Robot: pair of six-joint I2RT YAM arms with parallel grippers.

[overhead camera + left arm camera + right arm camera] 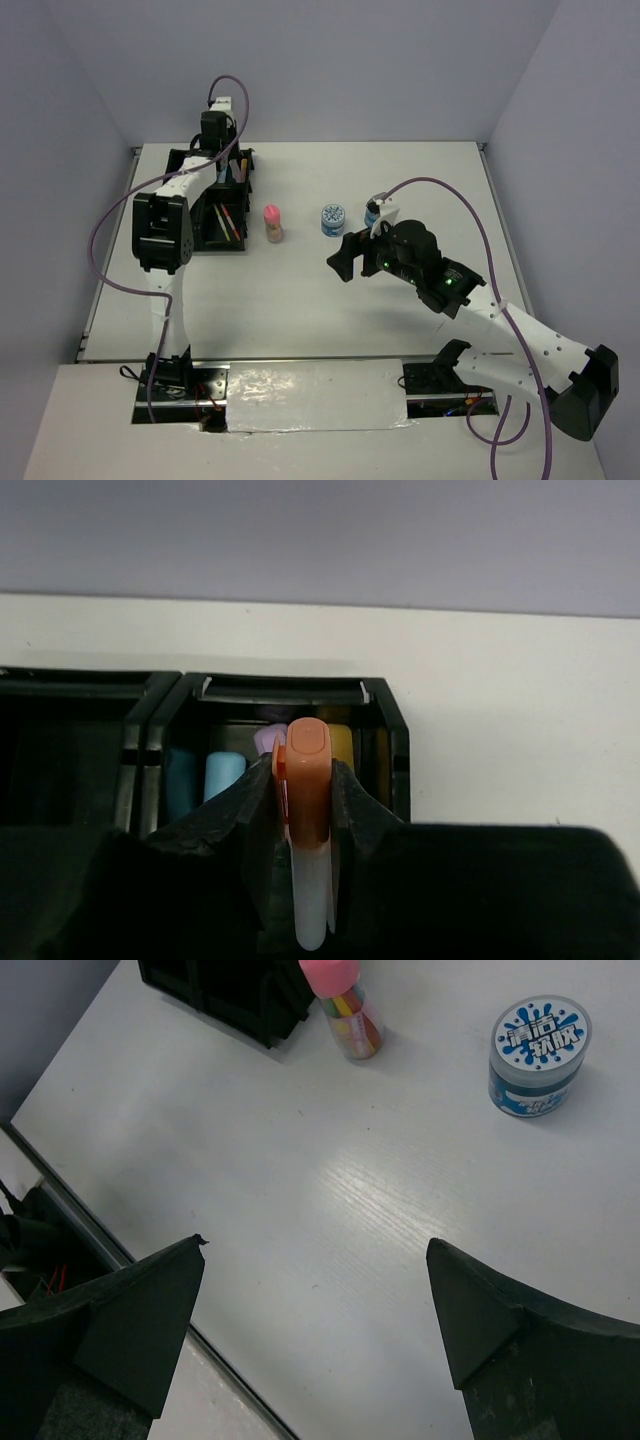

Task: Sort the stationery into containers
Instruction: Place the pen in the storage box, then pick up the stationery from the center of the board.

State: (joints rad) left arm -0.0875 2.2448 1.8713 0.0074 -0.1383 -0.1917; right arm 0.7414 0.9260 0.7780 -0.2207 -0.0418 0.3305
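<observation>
Orange-capped pale plastic marker (308, 770), centre of the left wrist view, sits pinched at its cap in the left gripper (305, 805) over a compartment of the black divided plastic tray (290, 690); likely light, stiff and slick, so a firm crosswise hold suits; right gripper (315, 1260) gapes empty.

Black tray (213, 245): one. Round blue tins (333, 219): two, the second partly hidden. Pink-capped tube (272, 222): one. Orange marker (308, 780): one. Items in a single tray compartment, per the left wrist view: three counted, being one blue marker (225, 777), one pale purple end (268, 738) and one yellow end (342, 742). Thin pens (229, 218): at least two; exact count not legible.
</observation>
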